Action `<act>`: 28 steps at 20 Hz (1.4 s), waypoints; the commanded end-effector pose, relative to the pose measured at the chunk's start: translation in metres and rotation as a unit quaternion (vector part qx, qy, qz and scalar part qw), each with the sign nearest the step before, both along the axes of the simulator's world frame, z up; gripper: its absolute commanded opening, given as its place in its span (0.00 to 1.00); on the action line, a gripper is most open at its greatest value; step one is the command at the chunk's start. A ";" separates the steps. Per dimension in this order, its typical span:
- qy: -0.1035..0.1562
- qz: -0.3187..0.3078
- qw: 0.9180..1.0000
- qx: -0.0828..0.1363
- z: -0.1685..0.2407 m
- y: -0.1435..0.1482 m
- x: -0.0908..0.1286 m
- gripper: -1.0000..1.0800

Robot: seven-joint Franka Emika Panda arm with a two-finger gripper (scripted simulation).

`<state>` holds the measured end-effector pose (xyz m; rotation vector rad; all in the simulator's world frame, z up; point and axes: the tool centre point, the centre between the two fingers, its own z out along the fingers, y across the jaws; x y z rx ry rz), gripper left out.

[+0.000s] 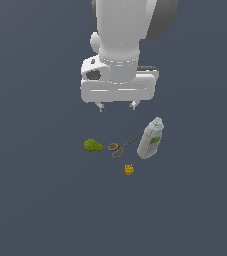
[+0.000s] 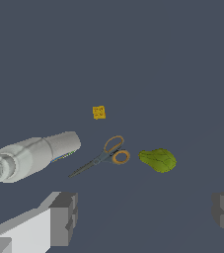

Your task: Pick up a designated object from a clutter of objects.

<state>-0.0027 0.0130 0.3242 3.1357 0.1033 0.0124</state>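
Exterior view: one pair of scissors [image 1: 121, 147] between one green blob [image 1: 93, 145] and one bottle [image 1: 151, 139], one yellow block [image 1: 129, 169] nearby; gripper [image 1: 117, 106] above, wide open, empty.

Plain dark blue-grey floor [image 1: 35, 200] beneath everything.

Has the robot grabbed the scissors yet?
Not yet. The scissors lie flat between the green blob and the bottle, untouched. The gripper hangs above them, jaws open and empty. Left to do: come down, close on the scissors, lift.
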 end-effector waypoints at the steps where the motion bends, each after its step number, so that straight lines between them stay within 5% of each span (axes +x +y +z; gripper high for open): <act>1: 0.000 0.000 1.000 0.000 0.000 0.000 0.000 0.96; 11: 0.020 -0.016 1.000 -0.009 -0.009 -0.028 -0.007 0.96; 28: 0.017 -0.079 0.997 -0.007 -0.038 -0.016 -0.002 0.96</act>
